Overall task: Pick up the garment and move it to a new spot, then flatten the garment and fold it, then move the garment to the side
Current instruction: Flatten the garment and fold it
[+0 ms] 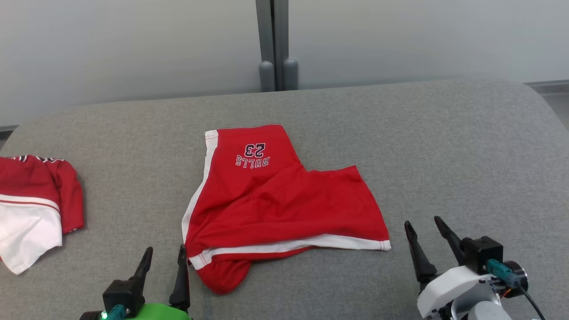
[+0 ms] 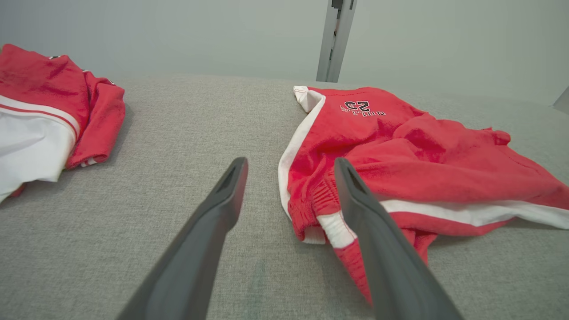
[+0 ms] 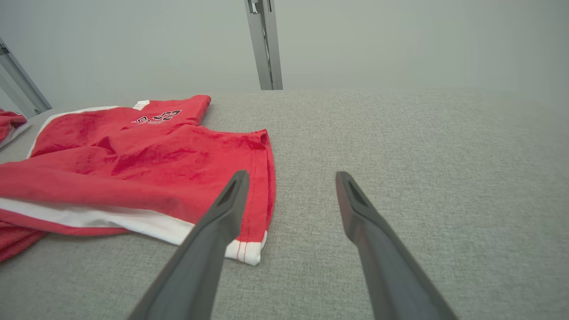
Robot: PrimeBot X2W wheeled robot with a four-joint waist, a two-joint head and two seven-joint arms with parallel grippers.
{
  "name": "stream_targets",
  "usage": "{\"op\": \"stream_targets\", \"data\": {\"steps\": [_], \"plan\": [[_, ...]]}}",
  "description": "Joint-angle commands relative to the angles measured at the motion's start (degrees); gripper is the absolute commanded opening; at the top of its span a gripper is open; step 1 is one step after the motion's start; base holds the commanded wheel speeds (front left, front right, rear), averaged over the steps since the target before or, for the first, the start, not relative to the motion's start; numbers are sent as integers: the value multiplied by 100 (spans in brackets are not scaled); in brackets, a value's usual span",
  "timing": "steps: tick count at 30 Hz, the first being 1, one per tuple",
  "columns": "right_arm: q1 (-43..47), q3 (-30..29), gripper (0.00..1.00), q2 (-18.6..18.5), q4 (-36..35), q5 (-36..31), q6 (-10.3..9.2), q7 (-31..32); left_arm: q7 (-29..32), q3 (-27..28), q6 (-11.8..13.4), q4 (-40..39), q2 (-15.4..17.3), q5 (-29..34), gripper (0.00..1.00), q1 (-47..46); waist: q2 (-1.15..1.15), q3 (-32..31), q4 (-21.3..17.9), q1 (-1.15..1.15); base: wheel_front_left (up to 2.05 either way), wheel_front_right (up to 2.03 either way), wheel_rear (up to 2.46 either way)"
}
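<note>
Red basketball shorts [image 1: 275, 200] with white side stripes and an upside-down "BULLS 23" print lie rumpled in the middle of the grey cushion [image 1: 444, 146]. The same shorts [image 2: 413, 155] take up the right half of the left wrist view, and the shorts [image 3: 133, 169] sit at the left in the right wrist view. My left gripper [image 1: 164, 251] stands open at their near left corner, holding nothing. My right gripper [image 1: 422, 222] is open just right of the white-trimmed near right corner, apart from the cloth.
A second red and white garment [image 1: 31, 209] lies bunched at the cushion's left edge. A pale wall with a grey post [image 1: 275, 44] stands behind the cushion. Bare cushion stretches to the right of the shorts.
</note>
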Motion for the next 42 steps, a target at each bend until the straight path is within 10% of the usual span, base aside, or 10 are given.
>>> {"op": "stream_targets", "data": {"steps": [1, 13, 18, 19, 20, 21, 42], "plan": [[37, 86, 100, -17, 87, 67, -8, -12, -5, -22, -17, 20, 2, 14, 100, 45, 0, 22, 14, 0, 0, 0, 0], [-579, 488, 100, -20, 1255, 441, -8, -11, -5, -493, -23, 42, -10, -241, 100, -258, 0, 519, 300, 0, 0, 0, 0], [-806, 526, 79, -18, 1623, 472, -8, -12, -5, -584, -24, 33, -10, -278, 100, -353, 0, 654, 407, 0, 0, 0, 0], [-834, 532, 48, -22, 1703, 426, -8, -11, -5, -598, -24, 27, -10, -288, 100, -374, 0, 675, 431, 0, 0, 0, 0], [-855, 554, 39, -19, 1773, 398, -8, -11, -5, -605, -24, 22, -11, -292, 100, -383, 0, 690, 449, 0, 0, 0, 0], [-869, 600, 0, -18, 1877, 383, -8, -5, -5, -615, -24, 20, -11, -303, 100, -394, 0, 705, 473, 0, 0, 0, 0], [-841, -231, 0, -21, 1270, 44, -8, -7, -5, -1750, -25, 125, 86, -1301, 100, -298, 0, 670, 642, 0, 0, 0, 0]]}}
